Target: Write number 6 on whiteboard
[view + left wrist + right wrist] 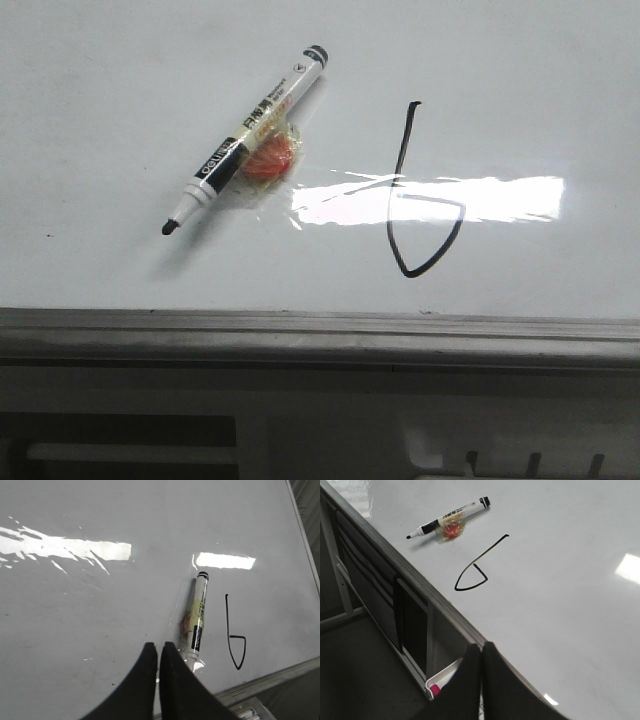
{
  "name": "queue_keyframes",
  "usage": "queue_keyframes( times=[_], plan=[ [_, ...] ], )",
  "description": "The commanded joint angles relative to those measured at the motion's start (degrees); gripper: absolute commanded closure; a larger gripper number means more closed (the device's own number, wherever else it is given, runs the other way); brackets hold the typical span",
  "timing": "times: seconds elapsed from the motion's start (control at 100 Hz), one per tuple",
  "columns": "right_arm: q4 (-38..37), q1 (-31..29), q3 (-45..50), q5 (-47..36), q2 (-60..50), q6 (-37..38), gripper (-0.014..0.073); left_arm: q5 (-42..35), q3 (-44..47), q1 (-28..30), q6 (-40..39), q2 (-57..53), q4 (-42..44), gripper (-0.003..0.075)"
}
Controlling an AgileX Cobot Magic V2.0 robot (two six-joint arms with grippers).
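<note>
The number 6 (418,200) is drawn in thin black marker on the whiteboard (520,90), right of centre. It also shows in the left wrist view (235,635) and in the right wrist view (475,570). A black-and-white marker (245,140), uncapped, lies on the board left of the figure, with an orange-red lump (270,160) stuck under its barrel. My left gripper (159,647) is shut and empty above the board, beside the marker's tip (192,655). My right gripper (481,647) is shut and empty over the board's front edge. Neither gripper shows in the front view.
The board's grey metal frame (320,335) runs along the front edge. Below it is a grey-white ledge with slots (500,450). A white tray holding a pink-capped marker (436,689) hangs under the edge by my right gripper. Bright glare (430,200) crosses the figure.
</note>
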Motion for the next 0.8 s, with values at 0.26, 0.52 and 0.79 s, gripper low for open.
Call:
queue_keyframes(
  times=[0.26,0.52,0.79],
  plan=[
    [-0.5,-0.4,-1.1,-3.9,1.2,0.2,0.0647,2.0,-1.1,0.1,0.2,0.3,0.3,0.0739],
    [-0.5,-0.4,-1.1,-3.9,1.2,0.2,0.0647,1.9,0.0,1.4,0.2,-0.5,10.2,0.0739],
    [-0.5,-0.4,-1.1,-3.9,1.2,0.2,0.0647,15.6,5.3,17.6,-16.1,-8.0,49.6,0.0739]
  ],
)
